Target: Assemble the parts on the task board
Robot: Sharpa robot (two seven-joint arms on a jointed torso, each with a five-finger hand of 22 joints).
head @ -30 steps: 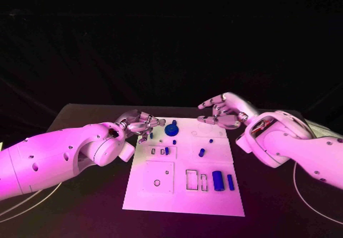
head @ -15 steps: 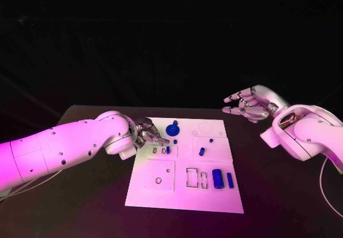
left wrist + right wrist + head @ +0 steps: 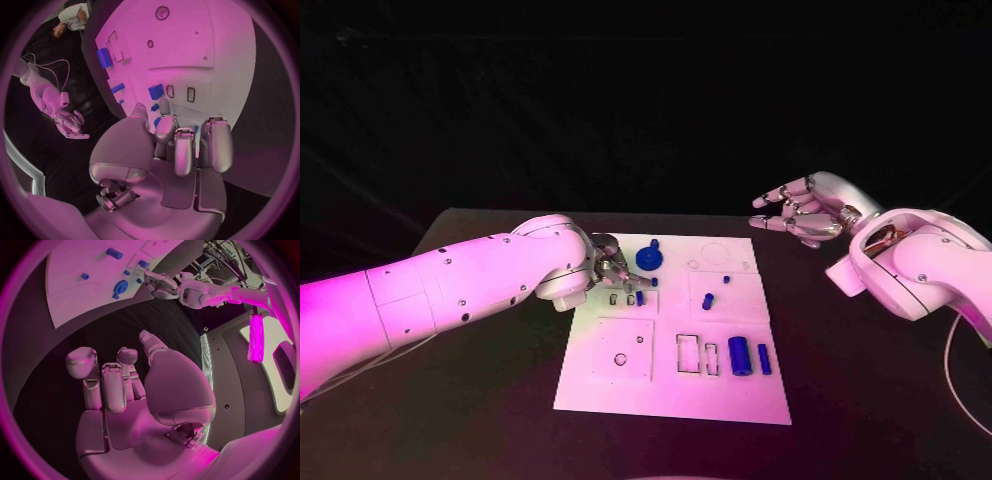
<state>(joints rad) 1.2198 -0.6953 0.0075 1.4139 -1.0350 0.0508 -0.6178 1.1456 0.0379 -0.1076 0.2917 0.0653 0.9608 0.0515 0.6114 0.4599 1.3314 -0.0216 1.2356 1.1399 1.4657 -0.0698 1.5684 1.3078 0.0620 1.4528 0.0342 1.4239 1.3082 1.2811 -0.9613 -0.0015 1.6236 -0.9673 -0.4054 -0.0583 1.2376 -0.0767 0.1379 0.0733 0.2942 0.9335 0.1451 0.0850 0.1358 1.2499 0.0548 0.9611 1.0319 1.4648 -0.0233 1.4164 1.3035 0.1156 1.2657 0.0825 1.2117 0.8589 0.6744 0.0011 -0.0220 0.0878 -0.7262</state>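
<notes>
The white task board (image 3: pixel 672 385) lies mid-table, also seen from the wrists (image 3: pixel 219 45) (image 3: pixel 75 285). My left hand (image 3: pixel 609 272) (image 3: pixel 178 145) hovers low over its upper left part, fingers curled, thumb near a fingertip. Bits of blue show between the fingertips; whether they hold a part is unclear. Just beyond them a small blue block (image 3: pixel 638 297) (image 3: pixel 155 91) stands beside two narrow slots. A round blue part (image 3: pixel 648 260) (image 3: pixel 119 288) sits by the hand. My right hand (image 3: pixel 798 212) (image 3: pixel 125 390) hangs off the board's far right corner, fingers apart, holding nothing.
Small blue pegs (image 3: pixel 708 300) stand mid-board. A thick blue cylinder (image 3: pixel 738 356) and a thin one (image 3: pixel 764 358) lie at the near right beside empty rectangular slots (image 3: pixel 687 356). A white cable (image 3: pixel 952 380) runs along the table's right side.
My left hand has slid right and down onto the board's upper left area. The right hand moved away to the right a second ago and is still moving slowly.
</notes>
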